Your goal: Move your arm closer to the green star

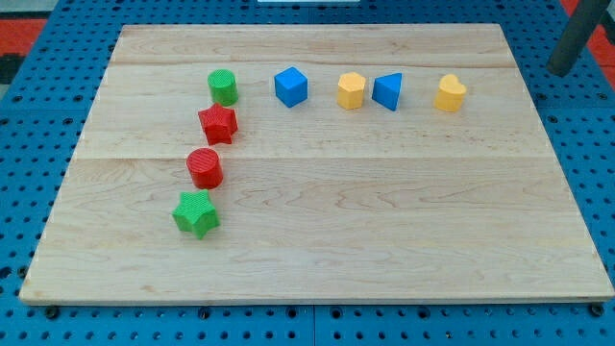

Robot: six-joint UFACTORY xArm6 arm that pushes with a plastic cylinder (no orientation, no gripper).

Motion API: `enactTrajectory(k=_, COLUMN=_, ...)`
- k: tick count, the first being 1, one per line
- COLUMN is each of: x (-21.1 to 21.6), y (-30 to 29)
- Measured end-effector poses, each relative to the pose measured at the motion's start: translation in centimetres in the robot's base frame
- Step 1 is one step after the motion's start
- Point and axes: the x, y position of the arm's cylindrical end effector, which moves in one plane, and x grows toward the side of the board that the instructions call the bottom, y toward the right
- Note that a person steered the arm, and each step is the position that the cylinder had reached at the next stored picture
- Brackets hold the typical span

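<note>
The green star (pixel 196 213) lies on the wooden board (pixel 384 221) at the view's lower left. My rod comes in at the view's top right corner, and its tip (pixel 558 69) is off the board's right edge, far from the green star and from every block. Above the star stand a red cylinder (pixel 205 167), a red star (pixel 218 124) and a green cylinder (pixel 223 87), in a rough column.
Along the view's top runs a row: a blue cube (pixel 290 86), a yellow hexagonal block (pixel 351 91), a blue triangular block (pixel 387 91) and a yellow heart-like block (pixel 450 93). A blue pegboard (pixel 29 192) surrounds the board.
</note>
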Motion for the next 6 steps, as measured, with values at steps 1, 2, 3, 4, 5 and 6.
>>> enactTrajectory(k=1, x=0.2, y=0.0)
enactTrajectory(k=2, x=7.0, y=-0.2)
enactTrajectory(k=3, x=12.2, y=-1.6)
enactTrajectory(k=4, x=15.7, y=-10.0)
enactTrajectory(k=5, x=18.8, y=-20.5)
enactTrajectory(k=6, x=22.2, y=-30.6)
